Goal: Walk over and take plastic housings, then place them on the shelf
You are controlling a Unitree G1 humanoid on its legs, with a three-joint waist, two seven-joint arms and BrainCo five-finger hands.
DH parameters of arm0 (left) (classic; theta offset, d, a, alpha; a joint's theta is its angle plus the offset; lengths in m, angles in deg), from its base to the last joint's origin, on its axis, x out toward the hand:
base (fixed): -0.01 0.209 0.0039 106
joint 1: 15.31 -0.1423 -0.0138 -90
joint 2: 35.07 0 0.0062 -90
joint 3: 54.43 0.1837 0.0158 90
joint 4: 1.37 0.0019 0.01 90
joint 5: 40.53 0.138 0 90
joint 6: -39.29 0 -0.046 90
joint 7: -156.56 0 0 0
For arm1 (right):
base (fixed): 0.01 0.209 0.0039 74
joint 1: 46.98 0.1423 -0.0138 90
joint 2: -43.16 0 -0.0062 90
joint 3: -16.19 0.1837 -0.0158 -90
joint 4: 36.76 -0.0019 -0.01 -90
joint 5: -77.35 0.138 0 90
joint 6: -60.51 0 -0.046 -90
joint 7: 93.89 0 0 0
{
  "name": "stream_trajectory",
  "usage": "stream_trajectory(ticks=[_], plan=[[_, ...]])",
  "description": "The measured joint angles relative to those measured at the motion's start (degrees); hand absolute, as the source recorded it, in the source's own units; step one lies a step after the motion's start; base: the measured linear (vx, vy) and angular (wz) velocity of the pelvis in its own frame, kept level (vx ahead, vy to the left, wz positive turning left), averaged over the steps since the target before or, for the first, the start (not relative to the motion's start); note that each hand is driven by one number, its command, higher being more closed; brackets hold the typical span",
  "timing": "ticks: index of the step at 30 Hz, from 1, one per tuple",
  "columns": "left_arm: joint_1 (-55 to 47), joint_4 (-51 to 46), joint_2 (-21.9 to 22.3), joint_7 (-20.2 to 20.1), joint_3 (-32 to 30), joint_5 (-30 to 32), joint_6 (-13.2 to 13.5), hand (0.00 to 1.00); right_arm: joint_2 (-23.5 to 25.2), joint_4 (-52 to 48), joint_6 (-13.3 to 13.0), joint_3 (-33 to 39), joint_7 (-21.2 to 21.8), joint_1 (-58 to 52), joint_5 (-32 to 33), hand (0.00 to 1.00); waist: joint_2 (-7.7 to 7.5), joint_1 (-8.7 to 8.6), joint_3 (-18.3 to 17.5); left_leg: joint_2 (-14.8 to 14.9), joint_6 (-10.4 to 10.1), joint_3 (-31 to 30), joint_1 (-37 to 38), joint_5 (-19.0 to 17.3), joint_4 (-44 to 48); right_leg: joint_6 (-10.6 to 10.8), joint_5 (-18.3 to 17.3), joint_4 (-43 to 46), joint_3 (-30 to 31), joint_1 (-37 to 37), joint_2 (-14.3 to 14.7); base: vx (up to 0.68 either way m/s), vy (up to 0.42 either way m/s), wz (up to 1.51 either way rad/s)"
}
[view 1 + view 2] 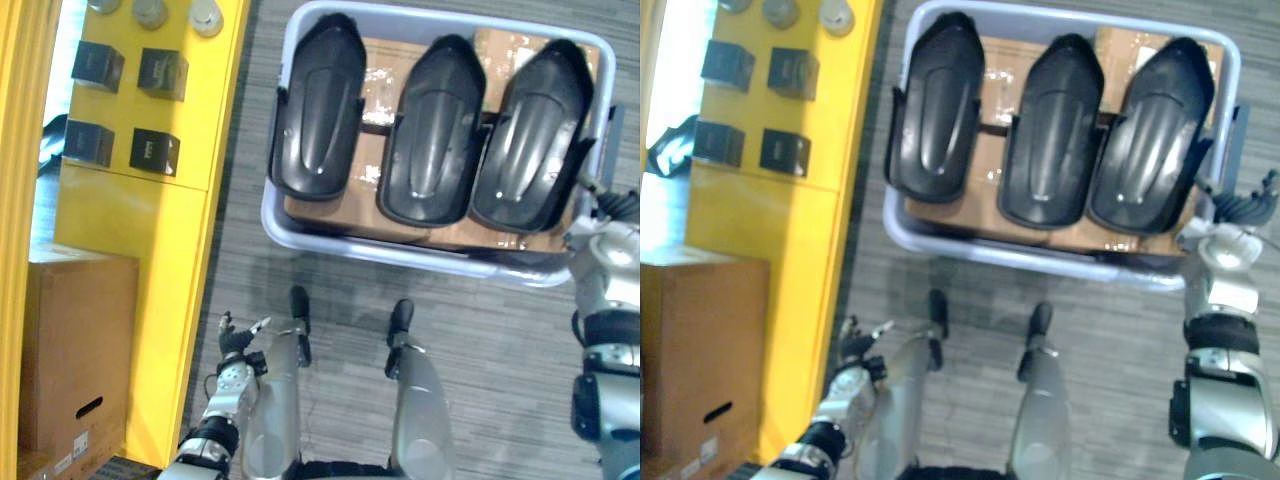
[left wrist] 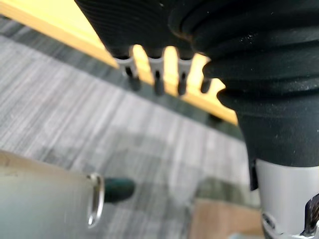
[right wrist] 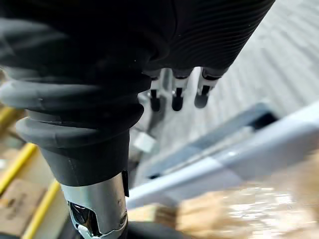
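beside the bin (image 1: 400,252) of housings (image 1: 430,140), right robot hand (image 1: 1238,208) loose-fingered, empty; left robot hand (image 1: 238,340) likewise

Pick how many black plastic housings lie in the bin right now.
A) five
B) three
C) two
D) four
B: three black plastic housings lie side by side on cardboard inside the pale bin.
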Motion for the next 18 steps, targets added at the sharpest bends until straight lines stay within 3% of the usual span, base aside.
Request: stream_trajectory(ticks=[10,18], plan=[[-1.5,-0.6,0.1,-1.7,1.9,-0.5,-0.1,0.00,0.0,-6.6,0.0,0.4,-3.1,0.7,-2.7,0.00,0.23,-0.08,-0.1,0.1,0.1,1.0,1.0,-0.1,0.5,0.0,1.2,-0.7,1.2,0.7,0.1,-0.01,0.002,-0.05],[-2.2,1.3,0.7,-2.4,2.4,-2.0,-0.1,0.00,-0.1,-4.5,4.0,-2.3,-1.3,1.2,-2.6,0.00,2.30,0.22,-1.5,0.0,0.4,1.1,1.4,0.1,0.0,0.4,2.3,-3.1,1.1,2.0,0.1,0.00,0.000,0.00]])
